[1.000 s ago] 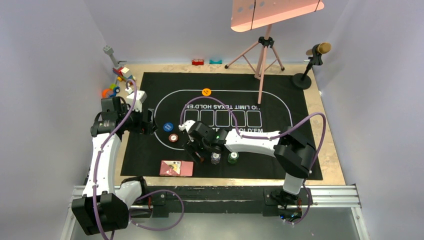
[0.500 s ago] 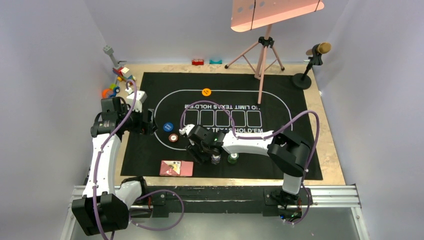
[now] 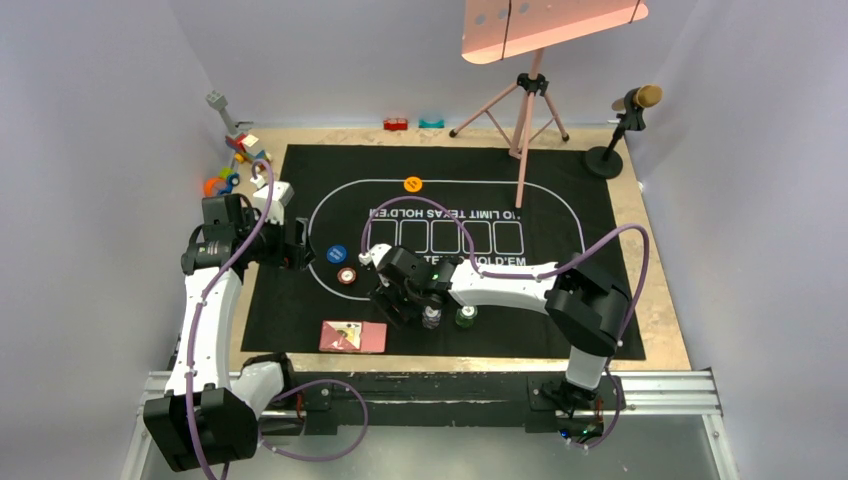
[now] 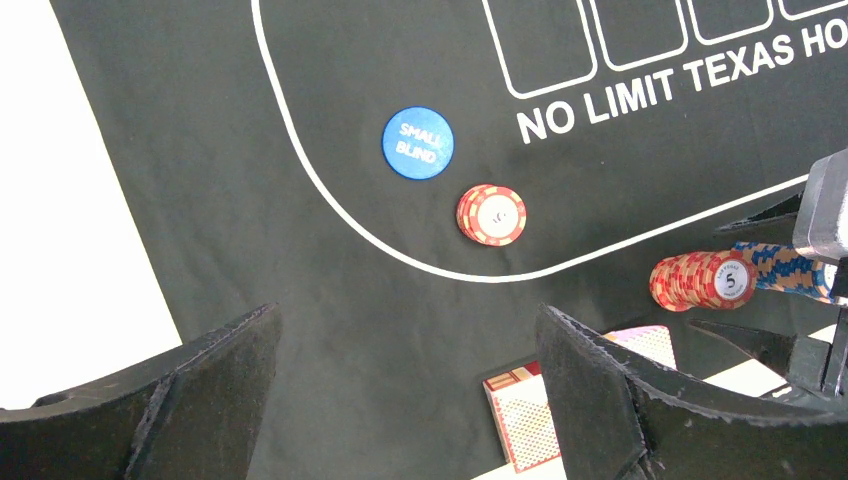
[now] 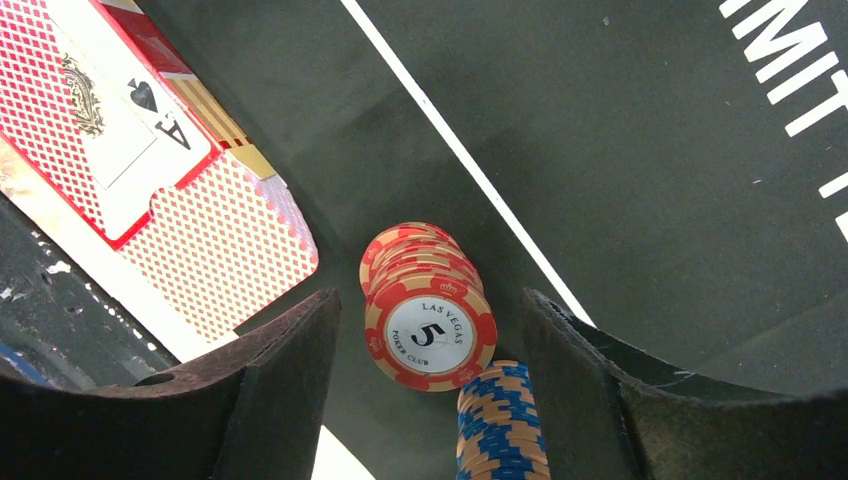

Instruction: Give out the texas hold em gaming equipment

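In the right wrist view my right gripper (image 5: 430,300) is open and straddles a tall stack of red poker chips (image 5: 428,322), with a gap on each side. A blue-and-orange chip stack (image 5: 500,425) stands right beside the red one. The pink-backed card pack (image 5: 150,150) lies to the left. From above, the right gripper (image 3: 400,302) hangs over the mat's near edge, next to a green chip stack (image 3: 466,317). My left gripper (image 4: 410,370) is open over bare mat, near the blue button (image 4: 417,143) and a short red chip stack (image 4: 491,215). The orange button (image 3: 412,184) lies at the far side.
The black printed mat (image 3: 600,300) covers most of the table. Colourful toy blocks (image 3: 235,165) sit at the far left corner. A pink tripod (image 3: 525,120) and a microphone stand (image 3: 612,150) rise at the back. The left arm's cable loops over the mat's left edge.
The right wrist has shifted slightly around the chip stacks at the mat's near edge. The left arm has stayed put.
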You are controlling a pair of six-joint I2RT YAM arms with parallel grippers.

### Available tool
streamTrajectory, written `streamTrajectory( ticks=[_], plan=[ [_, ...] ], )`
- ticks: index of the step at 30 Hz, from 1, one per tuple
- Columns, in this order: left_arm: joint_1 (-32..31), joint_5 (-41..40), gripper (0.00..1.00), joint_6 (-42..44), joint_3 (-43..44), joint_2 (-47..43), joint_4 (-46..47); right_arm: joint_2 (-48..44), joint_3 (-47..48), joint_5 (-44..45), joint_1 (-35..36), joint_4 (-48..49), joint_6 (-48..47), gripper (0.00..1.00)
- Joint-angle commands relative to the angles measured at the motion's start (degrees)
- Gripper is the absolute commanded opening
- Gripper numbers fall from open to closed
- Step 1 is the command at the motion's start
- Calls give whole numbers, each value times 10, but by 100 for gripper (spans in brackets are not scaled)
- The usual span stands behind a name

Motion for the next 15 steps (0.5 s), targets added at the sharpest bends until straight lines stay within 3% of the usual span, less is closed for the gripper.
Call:
streamTrajectory(
  ticks=[1,10,15],
  plan=[
    [5,15,100,8,-3,-12,20,-23,16,-2,2,-3,-3,68],
    [4,14,100,8,-7,-22,23,-18,13,-5,2,1,1,51],
    [4,14,100,9,-7,-20,23,-34,17,1,2,-2,5,28]
  ],
)
